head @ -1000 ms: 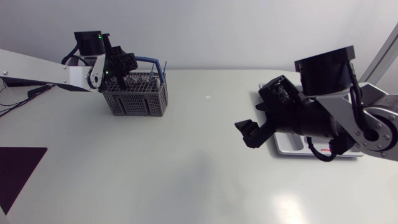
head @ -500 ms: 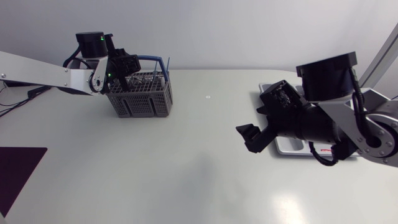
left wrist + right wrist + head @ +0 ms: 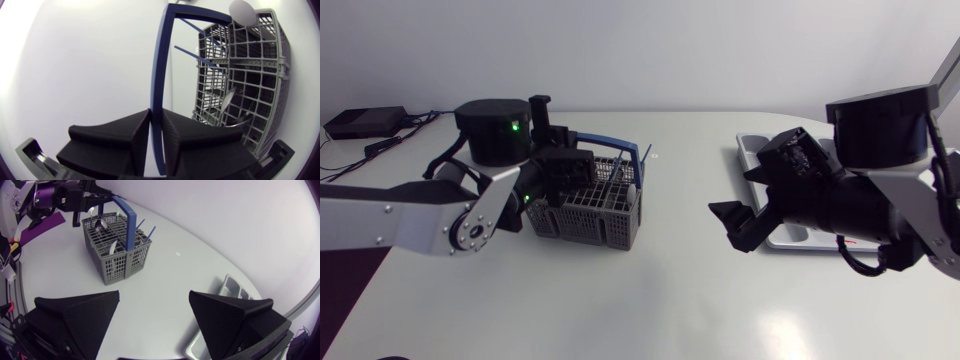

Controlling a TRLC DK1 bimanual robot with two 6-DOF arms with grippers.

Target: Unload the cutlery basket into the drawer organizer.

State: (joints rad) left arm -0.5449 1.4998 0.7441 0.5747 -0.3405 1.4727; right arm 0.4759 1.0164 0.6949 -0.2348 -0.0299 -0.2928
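The left gripper (image 3: 156, 120) is pinched onto the blue handle (image 3: 161, 60) of the cutlery basket (image 3: 250, 75), with one finger on each side of the bar. The cutlery basket is left of the middle of the worktop (image 3: 650, 300), well apart from the drawer organizer (image 3: 752, 148) near the right edge. A broad stretch of worktop lies between them. The right gripper (image 3: 154, 310) hangs over that stretch, fingers spread wide and holding nothing. The cutlery basket is grey lattice plastic, and metal cutlery stands in its compartments.
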